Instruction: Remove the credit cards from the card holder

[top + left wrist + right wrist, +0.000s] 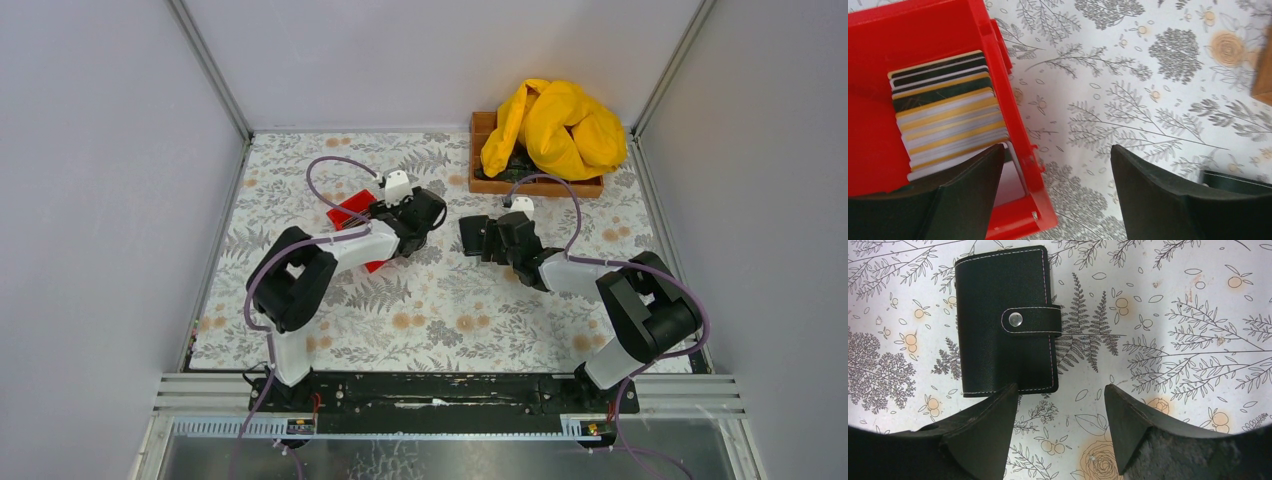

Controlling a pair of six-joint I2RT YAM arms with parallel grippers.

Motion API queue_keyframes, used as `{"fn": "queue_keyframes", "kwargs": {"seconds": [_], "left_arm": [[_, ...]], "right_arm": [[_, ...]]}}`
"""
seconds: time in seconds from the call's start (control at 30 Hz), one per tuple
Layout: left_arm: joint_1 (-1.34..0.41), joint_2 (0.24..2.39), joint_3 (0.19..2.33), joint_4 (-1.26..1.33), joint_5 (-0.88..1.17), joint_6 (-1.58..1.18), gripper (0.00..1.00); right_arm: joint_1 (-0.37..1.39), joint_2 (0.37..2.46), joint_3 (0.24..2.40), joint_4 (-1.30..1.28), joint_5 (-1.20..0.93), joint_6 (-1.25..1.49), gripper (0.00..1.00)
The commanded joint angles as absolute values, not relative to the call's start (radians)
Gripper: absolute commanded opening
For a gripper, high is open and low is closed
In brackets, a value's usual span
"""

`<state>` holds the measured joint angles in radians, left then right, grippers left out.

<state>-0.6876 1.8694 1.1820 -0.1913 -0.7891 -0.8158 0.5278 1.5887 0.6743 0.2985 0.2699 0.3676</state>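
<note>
The holder lies shut on the counter, its strap snapped. The right claw hangs released just beside the holder, one finger over its near edge. Left of the holder, the cards sit stacked in a red bin. The left claw is released and straddles the bin's wall.

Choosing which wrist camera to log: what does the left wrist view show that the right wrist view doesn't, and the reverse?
Only left wrist: the credit cards stacked in a red bin, plus a wooden tray corner. Only right wrist: the card holder's strap, snapped shut. Both: the floral tablecloth and open, empty fingers, of the left gripper and right gripper respectively.
</note>
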Motion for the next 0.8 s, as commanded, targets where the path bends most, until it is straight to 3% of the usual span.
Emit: {"fn": "queue_keyframes", "kwargs": {"seconds": [0.0, 0.47, 0.6, 0.77], "left_arm": [[-0.670, 1.894, 1.218, -0.189, -0.784, -0.802, 0.81], [-0.725, 1.923, 1.246, -0.138, -0.719, -0.721, 0.79], [-0.750, 1.930, 1.248, -0.102, -0.725, -0.670, 0.63], [-0.749, 1.941, 1.259, -0.122, -0.738, -0.677, 0.50]], "right_arm": [[0.534, 1.595, 0.712, 0.295, 0.281, 0.367, 0.72], [0.534, 1.612, 0.728, 0.279, 0.272, 0.367, 0.72], [0.534, 1.608, 0.729, 0.276, 0.274, 0.364, 0.72], [0.534, 1.612, 0.735, 0.273, 0.268, 0.365, 0.72]]}}
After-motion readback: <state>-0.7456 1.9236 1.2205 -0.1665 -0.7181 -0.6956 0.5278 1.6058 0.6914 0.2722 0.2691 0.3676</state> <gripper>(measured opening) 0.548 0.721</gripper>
